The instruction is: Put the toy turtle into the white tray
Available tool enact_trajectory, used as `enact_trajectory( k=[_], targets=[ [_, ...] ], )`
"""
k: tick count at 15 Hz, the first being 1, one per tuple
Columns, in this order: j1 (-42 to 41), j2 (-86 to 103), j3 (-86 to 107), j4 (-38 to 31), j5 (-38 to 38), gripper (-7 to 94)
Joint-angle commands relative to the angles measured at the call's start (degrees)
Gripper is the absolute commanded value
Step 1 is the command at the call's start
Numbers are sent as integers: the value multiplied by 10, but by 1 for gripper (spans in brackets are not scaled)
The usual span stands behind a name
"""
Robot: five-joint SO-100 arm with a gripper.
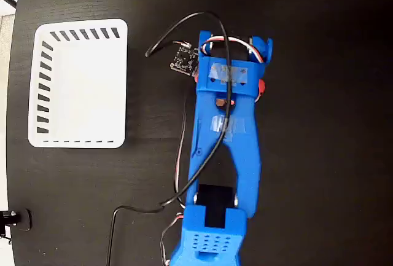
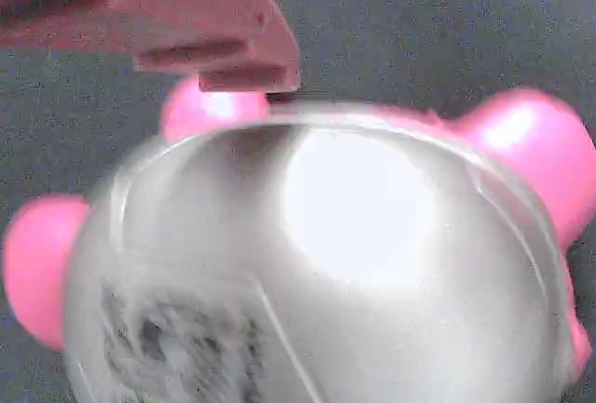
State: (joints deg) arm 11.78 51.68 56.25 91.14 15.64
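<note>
Little of the toy turtle [image 1: 261, 86] shows in the fixed view, red beneath the blue arm [image 1: 224, 131], well right of the white tray [image 1: 78, 85]. Wrist view: its glossy, hard-looking dome [image 2: 335, 263] seems slippery, so grip low across the sides; one finger [image 2: 186, 12] hangs above, but whether the hand is clenched I cannot tell.

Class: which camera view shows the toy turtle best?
The wrist view: the toy turtle fills it, with its shiny shell, blurred sticker and pink limbs. In the fixed view the blue arm hides it, apart from a red bit at the edge.

Blurred wrist view, shell [image 2: 354, 226] glare
</note>
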Motion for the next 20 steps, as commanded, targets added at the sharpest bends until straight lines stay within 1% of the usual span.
enact_trajectory(
  k=[1, 4, 5, 7, 9, 11, 15, 20],
  targets=[
    [9, 12, -24, -1, 8, 59],
    [6, -3, -24, -4, 11, 58],
    [6, -6, -25, -7, 11, 53],
    [7, -8, -25, -14, 12, 31],
    [8, -8, -25, -18, 14, 14],
    [11, -4, -25, -18, 17, 0],
    [23, 34, -33, -11, 13, 0],
    [11, 169, -41, 13, 2, 0]
  ],
)
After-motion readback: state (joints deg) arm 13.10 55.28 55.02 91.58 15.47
